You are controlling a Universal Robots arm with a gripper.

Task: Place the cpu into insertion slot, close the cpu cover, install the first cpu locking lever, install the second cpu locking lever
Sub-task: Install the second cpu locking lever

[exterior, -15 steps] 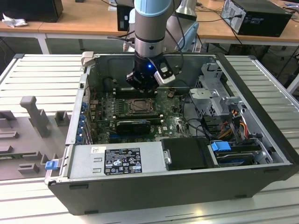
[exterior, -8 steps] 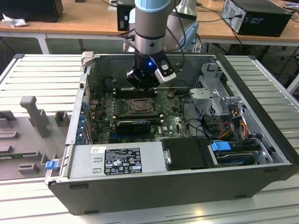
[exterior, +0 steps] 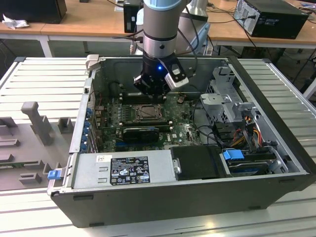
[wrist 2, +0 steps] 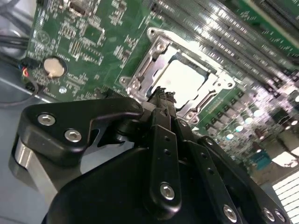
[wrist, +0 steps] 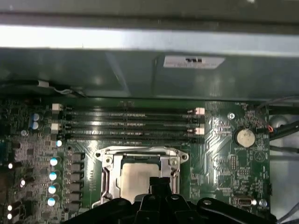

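Silver cover (wrist: pixel 140 157) down over one cpu (wrist: pixel 136 176), with your gripper (wrist 2: pixel 161 95) poised just above it.

You have one cpu seated in the insertion slot (exterior: pixel 148 112) on the green board (wrist: pixel 224 154), its pale top showing through the cover's window in both wrist views. Four long memory slots (wrist: pixel 128 123) lie beside the socket. One coin cell (wrist: pixel 245 137) sits nearby. Your gripper's fingers are pressed together, holding nothing.

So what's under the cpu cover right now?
Through the cpu cover's window, the cpu's pale metal top shows, seated in the insertion slot. The pin field beneath is hidden by it, and the gripper blocks the near edge.
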